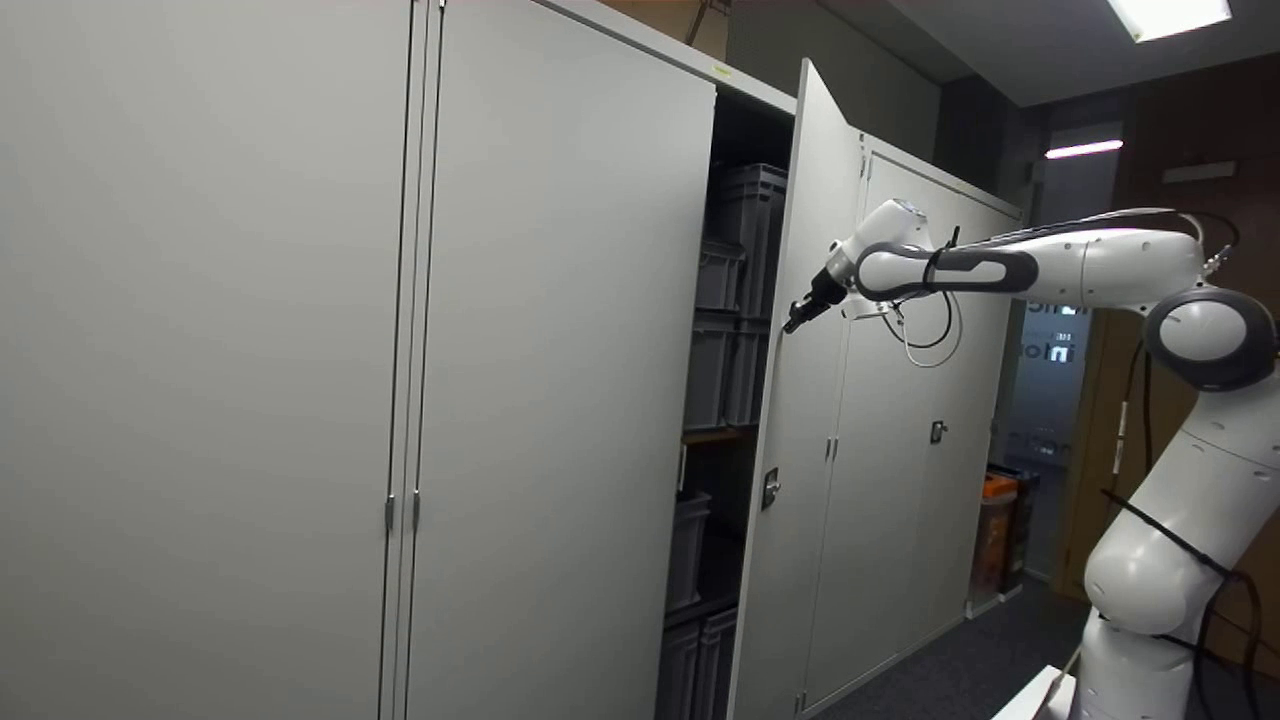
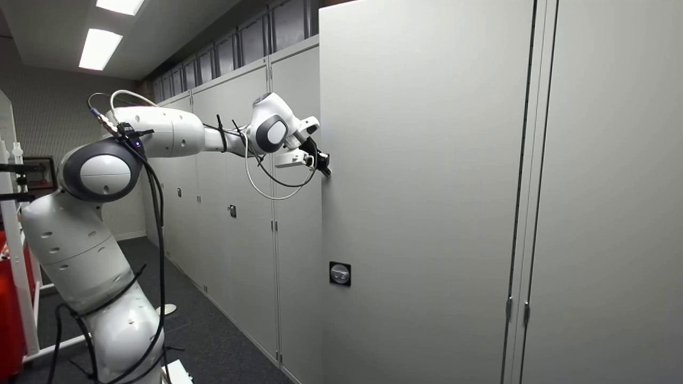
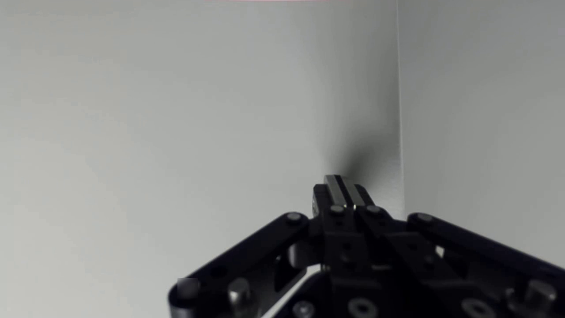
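Note:
A tall light-grey cabinet door (image 1: 800, 420) stands part open in an exterior view; the same door (image 2: 421, 160) shows its broad flat face in an exterior view. My gripper (image 1: 788, 328) is black, points slightly down and is at the door's outer face near its free edge, well above the door's round lock handle (image 1: 770, 488). The gripper also shows at that edge in an exterior view (image 2: 328, 173). In the wrist view the two fingers (image 3: 343, 181) are together with nothing held between them. Their tips are against or very close to the pale door (image 3: 176, 110), beside a dark shadow; contact cannot be told.
Grey plastic bins (image 1: 708, 370) stand on shelves in the gap behind the part-open door. A closed cabinet door (image 1: 570, 300) is beside the gap. Further closed cabinets (image 2: 235, 256) line the wall. Cables loop below the wrist. Orange and dark boxes (image 1: 995, 530) stand near the far end.

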Robot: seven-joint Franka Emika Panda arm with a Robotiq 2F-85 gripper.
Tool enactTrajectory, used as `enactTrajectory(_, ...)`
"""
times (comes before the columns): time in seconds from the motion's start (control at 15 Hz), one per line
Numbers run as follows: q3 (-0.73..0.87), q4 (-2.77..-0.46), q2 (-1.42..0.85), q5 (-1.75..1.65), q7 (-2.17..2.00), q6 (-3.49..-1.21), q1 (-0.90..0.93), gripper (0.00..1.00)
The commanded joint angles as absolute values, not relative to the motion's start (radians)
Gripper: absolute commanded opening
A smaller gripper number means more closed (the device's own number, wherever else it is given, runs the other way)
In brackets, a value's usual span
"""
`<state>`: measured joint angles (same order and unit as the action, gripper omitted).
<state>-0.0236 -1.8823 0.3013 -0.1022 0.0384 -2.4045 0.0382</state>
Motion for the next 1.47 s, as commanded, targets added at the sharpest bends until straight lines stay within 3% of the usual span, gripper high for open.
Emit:
enactTrajectory(0.0,-0.028,-1.831,0.259,-0.099,0.073,-2.435,0.040,0.00)
enactTrajectory(1.4,-0.032,-1.855,0.279,-0.100,0.040,-2.407,0.033,0.01)
